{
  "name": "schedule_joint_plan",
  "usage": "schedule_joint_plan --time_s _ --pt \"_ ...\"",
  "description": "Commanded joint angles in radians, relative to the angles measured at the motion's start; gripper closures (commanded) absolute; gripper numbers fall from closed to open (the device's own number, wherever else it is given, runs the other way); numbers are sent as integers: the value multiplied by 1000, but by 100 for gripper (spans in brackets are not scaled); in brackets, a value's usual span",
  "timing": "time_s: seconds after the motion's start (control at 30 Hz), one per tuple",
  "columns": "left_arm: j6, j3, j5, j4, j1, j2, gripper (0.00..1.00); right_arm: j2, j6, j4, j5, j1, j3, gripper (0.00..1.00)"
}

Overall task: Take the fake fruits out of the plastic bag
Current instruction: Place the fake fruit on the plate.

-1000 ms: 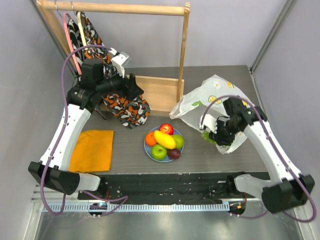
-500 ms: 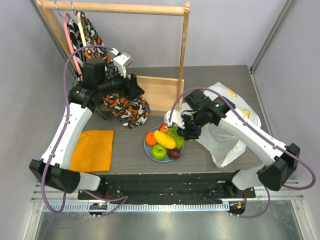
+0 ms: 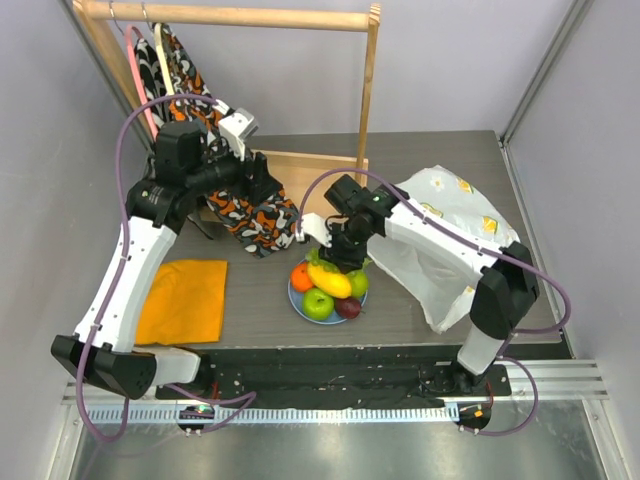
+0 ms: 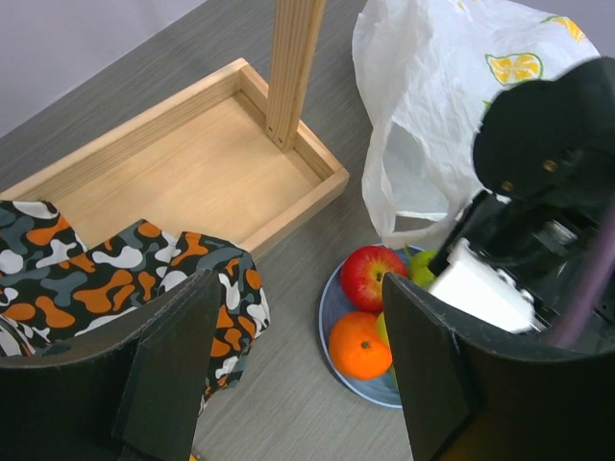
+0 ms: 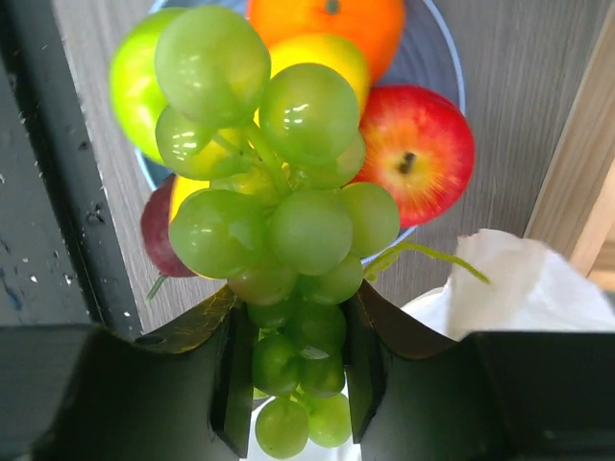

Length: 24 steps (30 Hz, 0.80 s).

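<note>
My right gripper (image 3: 338, 252) is shut on the green grape bunch (image 5: 274, 226) and holds it just above the light-blue plate (image 3: 296, 296). On the plate lie an orange (image 3: 302, 276), a yellow mango (image 3: 329, 280), a green apple (image 3: 318, 303), a dark plum (image 3: 348, 308), a green pear (image 3: 358, 283) and a red apple (image 4: 372, 276). The white printed plastic bag (image 3: 445, 235) lies crumpled to the right of the plate. My left gripper (image 4: 293, 370) is open and empty, raised over the patterned cloth to the plate's upper left.
A wooden rack with a tray base (image 3: 318, 187) stands at the back. A patterned orange-and-black cloth (image 3: 252, 218) hangs from it to the table. A folded orange cloth (image 3: 186, 298) lies at the left.
My right gripper has carried the grape bunch left from the bag to above the plate. The bag has sagged flatter. The left arm has barely moved.
</note>
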Motion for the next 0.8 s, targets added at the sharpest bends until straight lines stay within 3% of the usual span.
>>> schedule_joint_plan --time_s 0.0,0.5,0.77 --pt "23 -24 -3 -2 8 -28 27 35 141 27 1 -58 79 60" --pt "29 -61 -5 -1 9 -26 27 155 345 -3 -171 -139 88 48" --pt "40 -78 -11 6 9 -16 28 238 351 -66 -225 -170 119 41"
